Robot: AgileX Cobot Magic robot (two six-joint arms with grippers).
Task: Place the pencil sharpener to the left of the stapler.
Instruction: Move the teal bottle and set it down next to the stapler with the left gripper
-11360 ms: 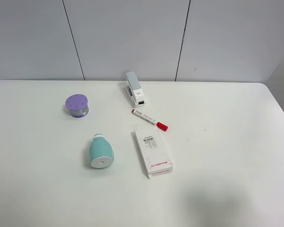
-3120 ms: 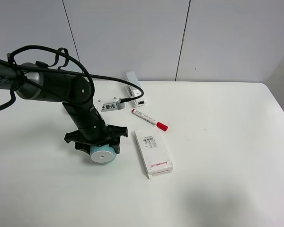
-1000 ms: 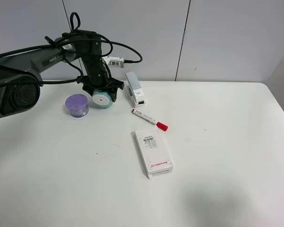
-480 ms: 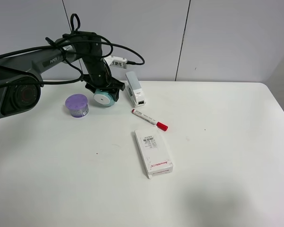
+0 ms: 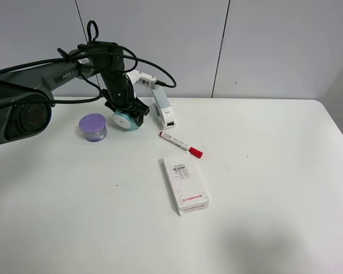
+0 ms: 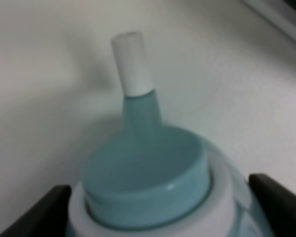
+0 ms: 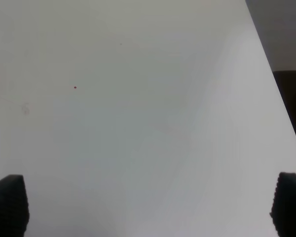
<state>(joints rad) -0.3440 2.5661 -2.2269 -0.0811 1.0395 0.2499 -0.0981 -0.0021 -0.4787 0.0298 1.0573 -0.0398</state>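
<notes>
The teal pencil sharpener (image 5: 123, 121), its round white face towards the camera, is held low over the table between the purple-lidded container and the stapler (image 5: 163, 108). My left gripper (image 5: 127, 112) is shut on it from above. In the left wrist view the pencil sharpener (image 6: 148, 182) fills the lower half between the two dark fingertips (image 6: 37, 212), and its white cap (image 6: 132, 61) points away. I cannot tell whether it touches the table. My right gripper (image 7: 148, 207) is open over bare table, with nothing between its fingers; the high view does not show it.
A purple-lidded round container (image 5: 93, 127) stands just left of the sharpener. A red-capped white marker (image 5: 180, 144) and a flat white labelled box (image 5: 185, 184) lie in front of the stapler. The table's right edge (image 7: 278, 98) shows in the right wrist view.
The left gripper has come in and down, closed on the sharpener and carried it to just left of the stapler. Nothing else has moved.
</notes>
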